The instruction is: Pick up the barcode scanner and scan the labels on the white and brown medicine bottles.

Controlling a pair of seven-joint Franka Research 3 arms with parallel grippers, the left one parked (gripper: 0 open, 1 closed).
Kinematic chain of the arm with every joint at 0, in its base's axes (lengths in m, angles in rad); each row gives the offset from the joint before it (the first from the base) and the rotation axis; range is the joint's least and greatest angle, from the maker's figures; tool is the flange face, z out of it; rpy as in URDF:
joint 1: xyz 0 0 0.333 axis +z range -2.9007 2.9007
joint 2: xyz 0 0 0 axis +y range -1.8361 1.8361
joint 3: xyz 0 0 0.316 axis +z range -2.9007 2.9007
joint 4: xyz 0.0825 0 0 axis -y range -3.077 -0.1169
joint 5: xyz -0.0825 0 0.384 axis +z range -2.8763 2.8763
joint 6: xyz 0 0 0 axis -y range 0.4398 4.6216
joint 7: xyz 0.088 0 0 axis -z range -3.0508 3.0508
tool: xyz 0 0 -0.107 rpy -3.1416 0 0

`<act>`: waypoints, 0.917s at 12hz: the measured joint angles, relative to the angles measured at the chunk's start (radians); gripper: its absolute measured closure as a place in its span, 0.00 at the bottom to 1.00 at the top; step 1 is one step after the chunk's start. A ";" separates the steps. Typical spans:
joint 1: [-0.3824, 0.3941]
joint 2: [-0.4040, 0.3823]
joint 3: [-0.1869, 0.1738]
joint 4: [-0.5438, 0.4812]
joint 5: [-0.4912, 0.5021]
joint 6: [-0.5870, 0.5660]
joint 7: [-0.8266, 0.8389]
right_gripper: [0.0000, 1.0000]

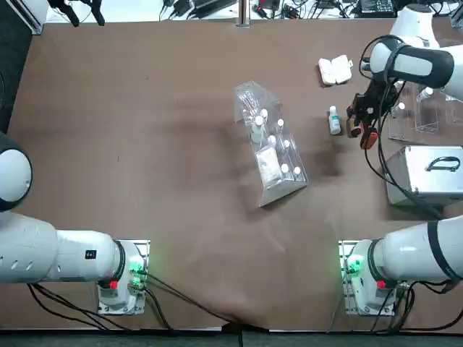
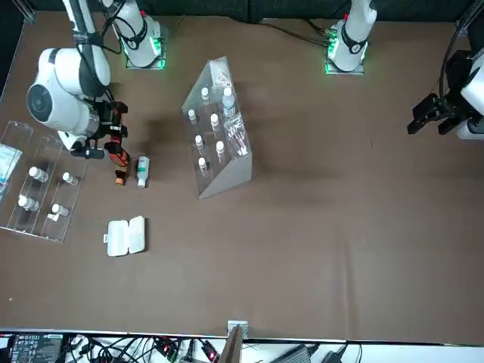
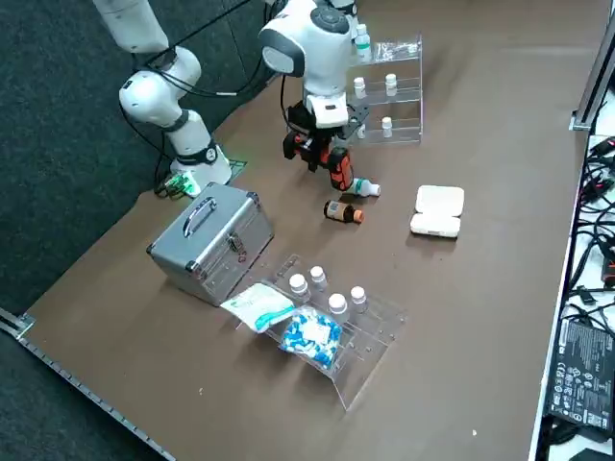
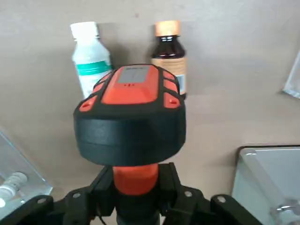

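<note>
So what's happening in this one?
The robot's right gripper is closed around the handle of a black and red-orange barcode scanner, holding it over the table. Near the scanner's head, two small bottles lie on their sides: a white bottle with a teal band and a brown bottle with an orange cap. Whether either label has been scanned can't be told from these views.

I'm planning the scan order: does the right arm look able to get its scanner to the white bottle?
Probably yes: the right tool grips the scanner right beside the white bottle, and nothing seems to stand between them.
</note>
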 joint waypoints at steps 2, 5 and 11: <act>-0.036 0.000 -0.001 0.000 -0.014 0.000 -0.035 0.57; -0.065 0.001 -0.001 0.000 -0.049 0.007 -0.040 0.57; -0.079 0.034 -0.001 -0.001 -0.054 0.035 -0.066 0.57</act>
